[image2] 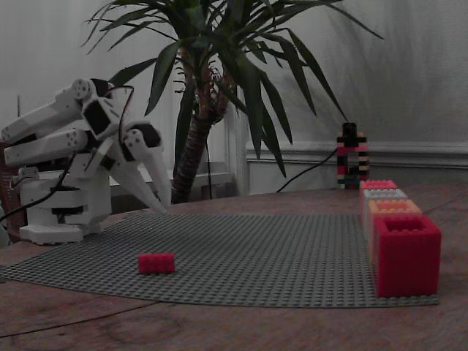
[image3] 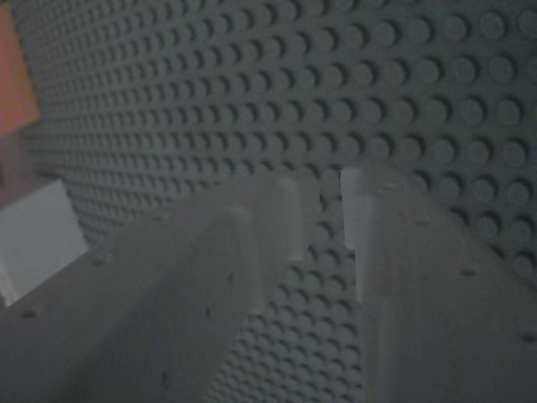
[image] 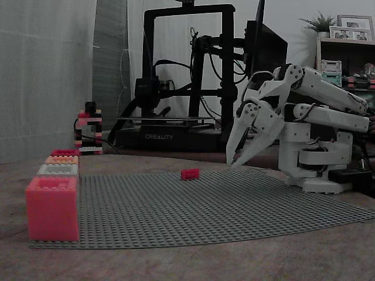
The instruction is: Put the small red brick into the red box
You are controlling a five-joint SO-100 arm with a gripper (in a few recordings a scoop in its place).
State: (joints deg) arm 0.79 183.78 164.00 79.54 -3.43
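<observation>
A brown wooden tabletop (image: 176, 263) stood in a dim room, with a black frame printer (image: 176, 88) behind it in a fixed view and a leafy potted palm (image2: 219, 73) behind it in the other. A thin grey plate (image: 205, 211) covered in rows of round studs lay flat on the wood. The small red brick (image: 190, 173), a low oblong block with studs on top, sat alone on the plate, out in the open (image2: 156, 262). The red box (image: 52, 209), a square hollow block with thick walls and an open top, stood at the plate's near corner (image2: 406, 254), well apart from the brick. It was the front of a straight row, with a pale grey box (image: 58, 170), an orange box (image: 62, 159) and a pink-red box (image: 64, 152) behind it. The white plastic arm (image: 316, 129) was folded low over the far side of the plate. Its hand (image: 231, 164) pointed steeply down, tapered fingers ending just above the studs, near the brick but not touching it (image2: 165, 208). In the wrist view the hand (image3: 323, 210) had its blunt tips closed and held nothing.
</observation>
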